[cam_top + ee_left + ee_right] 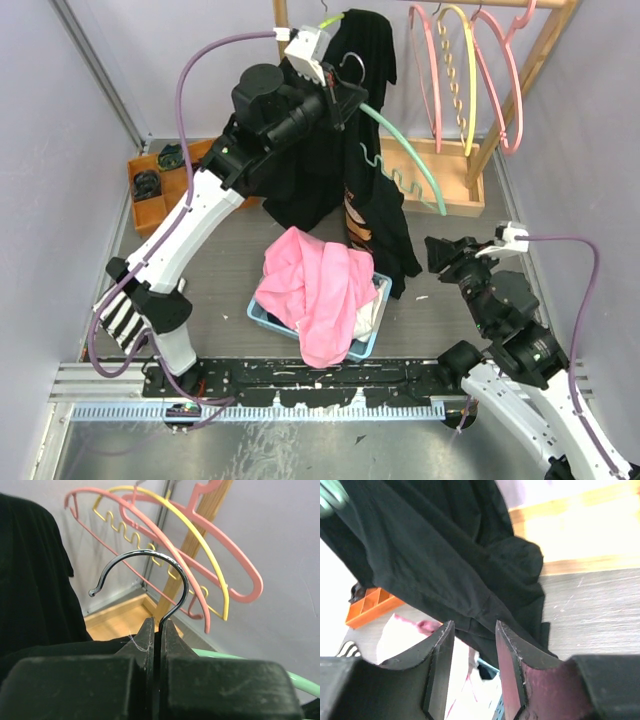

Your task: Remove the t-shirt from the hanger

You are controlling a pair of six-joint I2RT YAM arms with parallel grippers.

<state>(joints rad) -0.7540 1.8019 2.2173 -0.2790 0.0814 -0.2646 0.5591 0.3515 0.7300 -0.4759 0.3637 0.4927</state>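
Note:
A black t-shirt (380, 215) with an orange print hangs off a mint-green hanger (405, 160), draped over one arm and trailing down to the table. High at the back, my left gripper (340, 95) is shut on the stem of the hanger's metal hook (150, 555); its jaws (157, 625) are pressed together around the wire. My right gripper (437, 252) sits low, to the right of the shirt's hem. In the right wrist view this gripper (474, 630) is open with nothing between its fingers, and the black cloth (445, 555) hangs just beyond them.
A blue basket (262, 318) holding a pink garment (310, 285) stands in front of the shirt. A wooden rack (540, 60) at the back right carries pink and yellow hangers (470, 70). An orange compartment tray (150, 195) lies at the back left.

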